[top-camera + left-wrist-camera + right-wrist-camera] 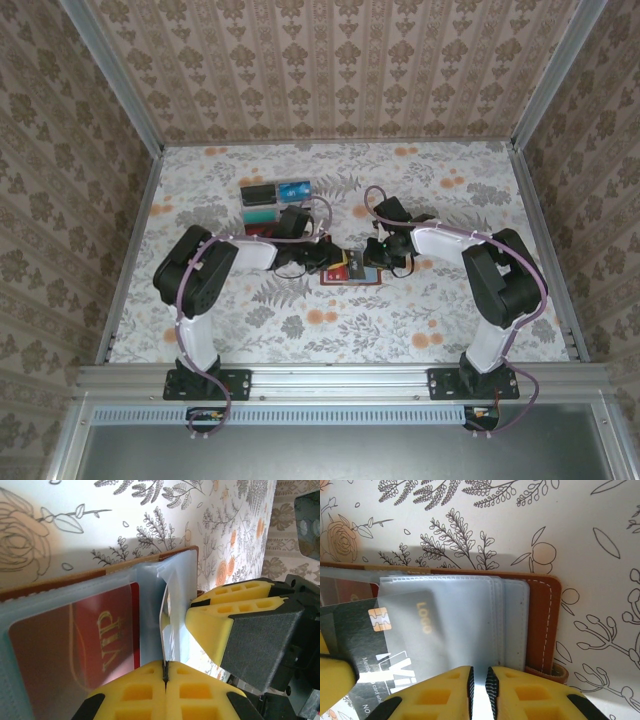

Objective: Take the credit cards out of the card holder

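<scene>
The card holder (352, 279), a brown leather wallet (540, 615), lies open on the floral table with its blue-grey sleeves (470, 620) up. A black credit card (367, 640) with a gold chip sticks partly out of a sleeve toward the left. My left gripper (165, 672) is shut on its thin edge (162, 625), and one of its fingers (334, 677) shows at the card's corner. A red VIP card (95, 630) sits inside a clear pocket. My right gripper (479, 680) is at the sleeve's near edge, its pads partly open; its yellow fingers (220, 625) stand just right of the left gripper.
A clear compartment tray (275, 205) holding coloured cards stands behind the left gripper (333, 262). The right gripper (373, 256) faces it over the wallet. Aluminium rails (340, 380) edge the table, and patterned walls stand on three sides.
</scene>
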